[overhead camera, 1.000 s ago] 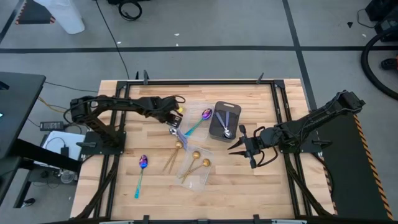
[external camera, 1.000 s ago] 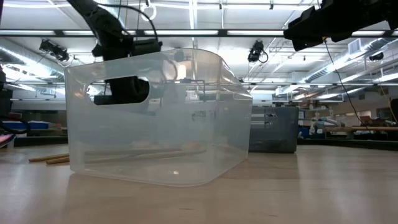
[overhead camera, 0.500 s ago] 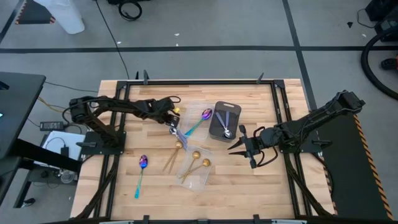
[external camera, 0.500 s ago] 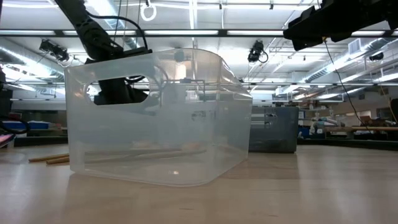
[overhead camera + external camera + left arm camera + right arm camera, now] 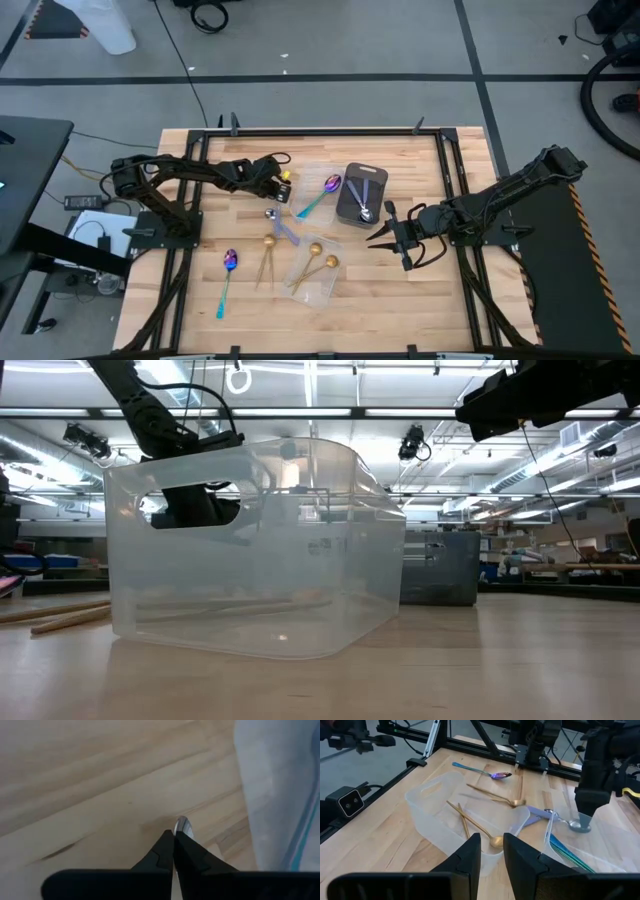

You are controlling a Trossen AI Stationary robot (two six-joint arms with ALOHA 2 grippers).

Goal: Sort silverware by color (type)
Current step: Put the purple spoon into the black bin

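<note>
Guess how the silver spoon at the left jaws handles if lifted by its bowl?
Probably stiff and light: the silver spoon is slim and straight. Likely slippery: its bowl is shiny and rounded, so it may swivel in the left gripper's shut jaws. Lying flat, it should slide rather than roll if pushed.

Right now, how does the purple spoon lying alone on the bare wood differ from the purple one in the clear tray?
The lone purple spoon lies on bare table, near the front left; the tray spoon sits inside a clear tray at the middle. The lone one's bowl points to the table's far side with its handle running back toward the front; the tray spoon lies diagonally. Both have purple bowls and teal handles.
</note>
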